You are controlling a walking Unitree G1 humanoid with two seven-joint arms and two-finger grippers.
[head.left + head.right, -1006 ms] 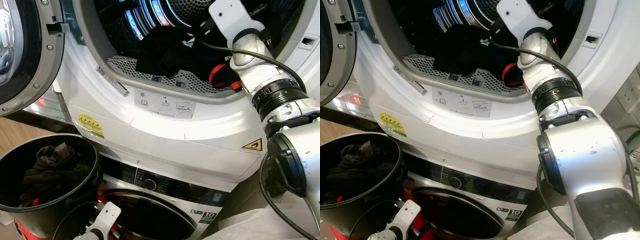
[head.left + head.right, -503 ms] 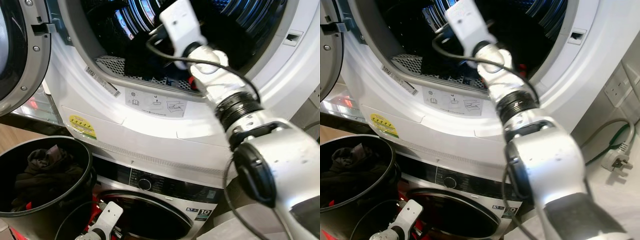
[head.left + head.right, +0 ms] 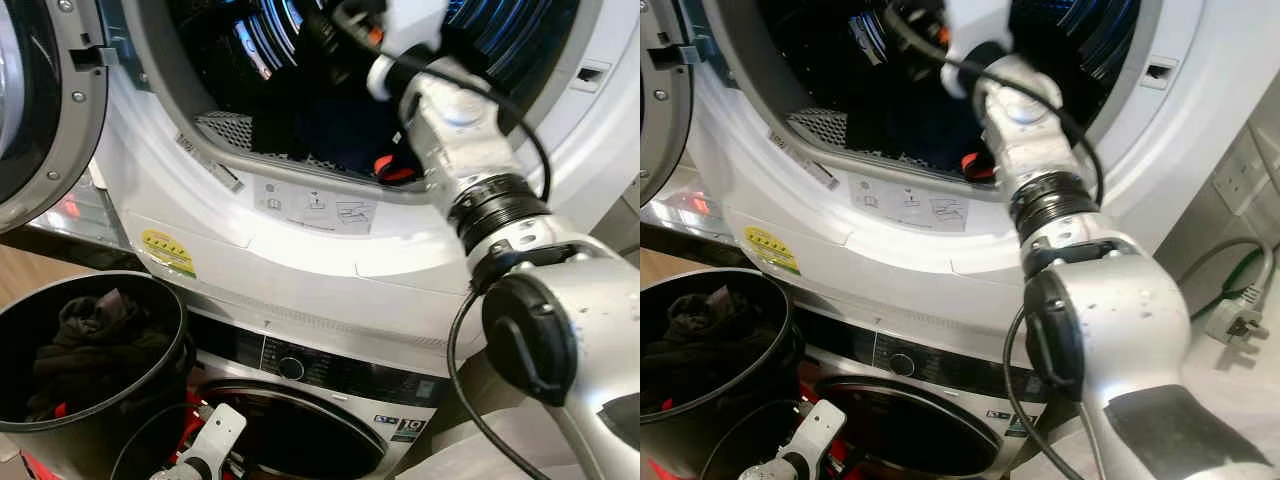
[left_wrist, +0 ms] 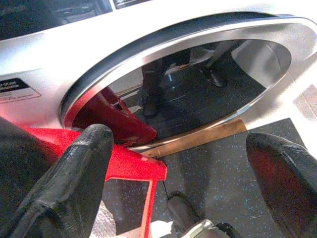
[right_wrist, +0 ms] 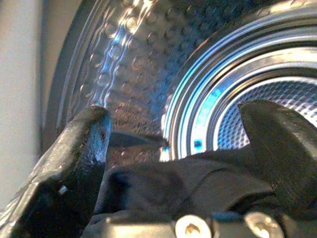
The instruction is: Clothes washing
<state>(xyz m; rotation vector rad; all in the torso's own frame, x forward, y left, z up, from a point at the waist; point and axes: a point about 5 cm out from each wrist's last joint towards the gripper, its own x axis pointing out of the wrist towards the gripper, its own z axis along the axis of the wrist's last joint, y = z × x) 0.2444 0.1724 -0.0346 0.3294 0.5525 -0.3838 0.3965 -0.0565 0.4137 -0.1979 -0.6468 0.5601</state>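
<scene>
Right tool point(image 5: 173, 148) inside dryer drum point(image 5: 148, 64), fingers spread, dark garment point(image 5: 183, 178) between them, unclenched

My right arm point(image 3: 470, 160) has swung left and pushed deeper into the upper drum point(image 3: 500, 40); my right pincer point(image 5: 173, 148) now spreads over dark clothing point(image 5: 183, 173).
</scene>
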